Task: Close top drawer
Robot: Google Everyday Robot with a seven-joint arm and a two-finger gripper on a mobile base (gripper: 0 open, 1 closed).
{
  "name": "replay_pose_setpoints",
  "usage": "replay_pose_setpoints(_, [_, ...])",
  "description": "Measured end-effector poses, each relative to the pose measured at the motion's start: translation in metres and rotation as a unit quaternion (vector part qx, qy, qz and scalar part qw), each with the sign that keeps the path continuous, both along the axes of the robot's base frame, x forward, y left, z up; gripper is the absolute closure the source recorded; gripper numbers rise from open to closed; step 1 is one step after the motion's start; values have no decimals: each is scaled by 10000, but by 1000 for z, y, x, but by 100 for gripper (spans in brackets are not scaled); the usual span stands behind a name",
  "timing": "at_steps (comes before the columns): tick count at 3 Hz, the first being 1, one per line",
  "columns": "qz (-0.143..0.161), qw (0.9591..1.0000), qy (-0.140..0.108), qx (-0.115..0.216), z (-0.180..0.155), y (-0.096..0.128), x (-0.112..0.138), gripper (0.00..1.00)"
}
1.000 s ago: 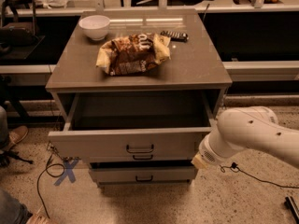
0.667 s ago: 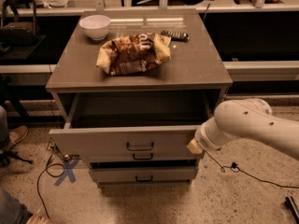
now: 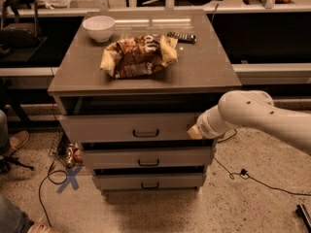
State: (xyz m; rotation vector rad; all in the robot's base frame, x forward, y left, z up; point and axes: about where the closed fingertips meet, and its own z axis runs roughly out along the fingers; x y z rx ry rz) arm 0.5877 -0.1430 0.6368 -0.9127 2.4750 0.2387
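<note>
The top drawer is a wide grey-brown front with a small dark bar handle at its centre. It stands only slightly out from the cabinet, with a narrow dark gap above it. My gripper is at the end of the white arm and presses against the right end of the drawer front. Two shallower drawers sit below it.
On the cabinet top lie a brown snack bag, a white bowl and a dark remote. Cables and a blue tape cross lie on the floor at left. A shoe shows at the far left.
The top drawer has gone from wide open to nearly shut. My gripper and arm moved up and toward the cabinet with it. The view has not shifted.
</note>
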Motion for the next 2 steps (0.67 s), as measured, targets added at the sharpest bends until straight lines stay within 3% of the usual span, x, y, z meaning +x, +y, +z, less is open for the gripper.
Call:
replay_pose_setpoints(1, [-47,9997,-193,157,7,8,27,100])
replay_pose_setpoints(2, [-228,9987,-357,279,14,2,24,100])
